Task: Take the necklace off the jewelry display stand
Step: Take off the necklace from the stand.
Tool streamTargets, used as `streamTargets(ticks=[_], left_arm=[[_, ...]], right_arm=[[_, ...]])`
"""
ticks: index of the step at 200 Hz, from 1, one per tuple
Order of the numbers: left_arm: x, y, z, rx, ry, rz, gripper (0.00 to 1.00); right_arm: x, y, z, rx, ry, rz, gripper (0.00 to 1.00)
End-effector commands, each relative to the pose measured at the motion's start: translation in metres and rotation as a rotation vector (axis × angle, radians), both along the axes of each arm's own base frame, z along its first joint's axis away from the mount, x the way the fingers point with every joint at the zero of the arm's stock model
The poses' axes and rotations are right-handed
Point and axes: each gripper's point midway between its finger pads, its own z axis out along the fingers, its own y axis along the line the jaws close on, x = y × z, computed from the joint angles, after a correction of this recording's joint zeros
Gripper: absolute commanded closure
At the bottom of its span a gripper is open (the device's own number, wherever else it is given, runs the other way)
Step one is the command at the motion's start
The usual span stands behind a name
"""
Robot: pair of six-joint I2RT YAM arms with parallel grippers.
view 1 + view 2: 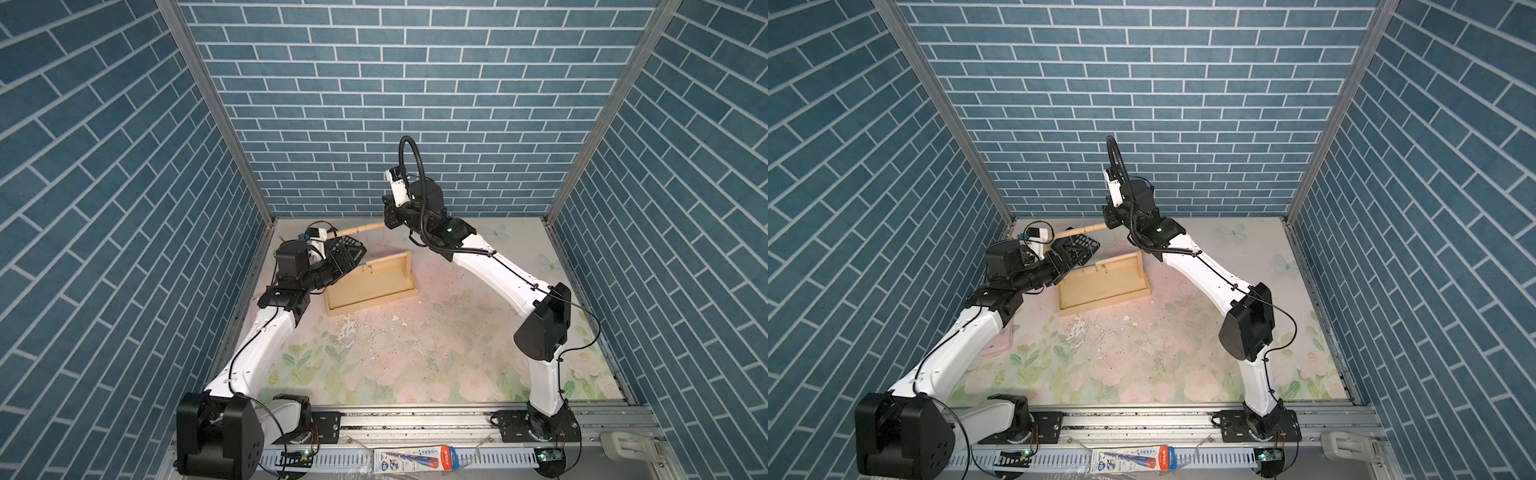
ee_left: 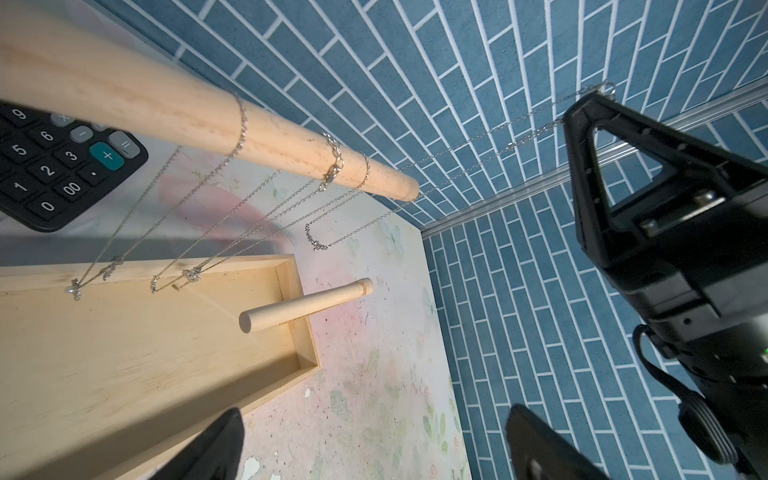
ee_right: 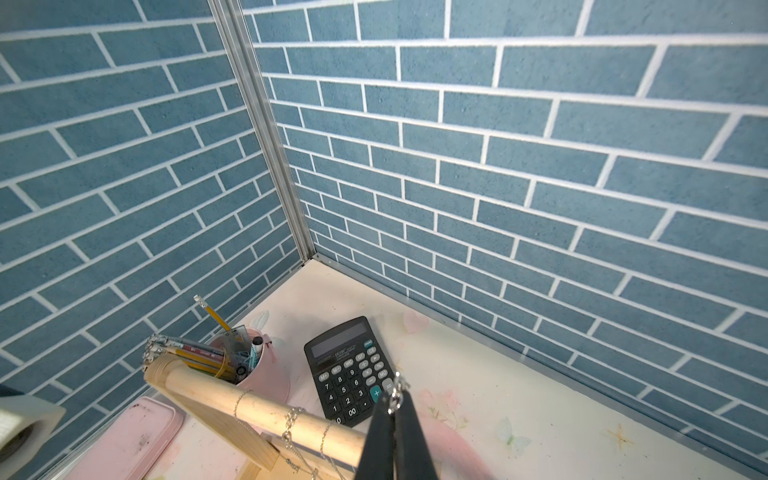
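Right gripper (image 3: 395, 400): jaws pressed together, clasp end of the necklace (image 2: 512, 143) pinched at the very tip.
Left gripper (image 2: 376, 417): spread fully, nothing held, poised over the tray end of the jewelry display stand (image 1: 365, 286).

Necklace position: 2 thin strands run from the right tip back toward the free end of the upper dowel (image 2: 208, 120). Whether the loop is clear of that end cannot be told from the left wrist view.

Risks, as judged:
- Slip. The chain is held by a very small bite; any snag would likely pull it out.
- Snag. 3 other chains (image 2: 334, 162) are looped on the same dowel, 2 of them near its free end. One could be caught by the held strand and dragged off with it.
- Tipping. The stand looks light and is not braced by the left gripper. It could be lifted or tipped by a pull upward rather than along the dowel.
- The hanging part could be caught on the lower dowel (image 2: 305, 305).

Room:
- Open table is seen beyond the dowel's free end, on the right arm's side.
- The back wall is judged near the raised right gripper, so little retreat is left that way.
- The corner by the stand's upright is crowded by the calculator (image 3: 353, 370) and the pencil cup (image 3: 270, 382).
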Motion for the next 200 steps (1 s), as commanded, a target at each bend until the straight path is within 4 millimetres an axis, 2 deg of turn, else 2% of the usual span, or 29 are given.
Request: streamTargets(ticks=[1,124,200], left_arm=[[-0.001,0.000,-0.001,-0.005,-0.001,-0.009,0.01],[0.000,-0.003,-0.001,-0.013,-0.002,-0.024,0.01],[-0.003,-0.022,-0.006,0.011,0.006,-0.081,0.01]], right_arm=[[0.004,-0.009,0.007,-0.034,-0.025,-0.022,1.00],[0.012,-0.054,0.015,-0.046,-0.026,-0.086,1.00],[0.004,-0.092,0.027,-0.051,-0.043,-0.124,1.00]])
